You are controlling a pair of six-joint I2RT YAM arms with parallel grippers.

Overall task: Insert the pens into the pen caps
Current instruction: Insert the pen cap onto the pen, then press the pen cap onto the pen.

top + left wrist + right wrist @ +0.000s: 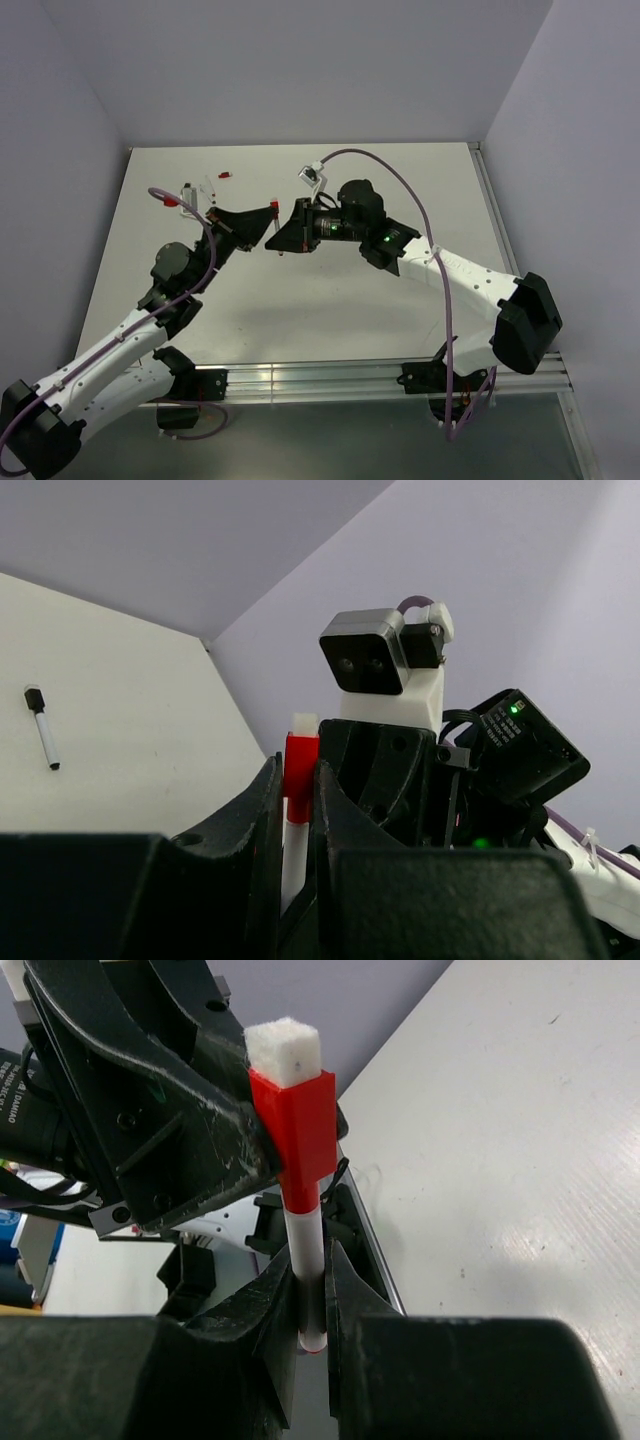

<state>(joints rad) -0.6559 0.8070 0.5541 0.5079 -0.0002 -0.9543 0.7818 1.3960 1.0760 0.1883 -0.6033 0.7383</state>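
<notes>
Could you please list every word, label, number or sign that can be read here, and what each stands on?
Nothing can be read for certain.
Left wrist view: white label on the black motor housing, too small to read.
Right wrist view: white print on the black housing, blurred and cut off by the picture edge.
The red cap and the pen show no print.

No legible text; tiny white print on motor housing (25, 1110) unreadable.

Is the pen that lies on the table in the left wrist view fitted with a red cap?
No, the pen lying on the table carries a black cap at one end.
</notes>
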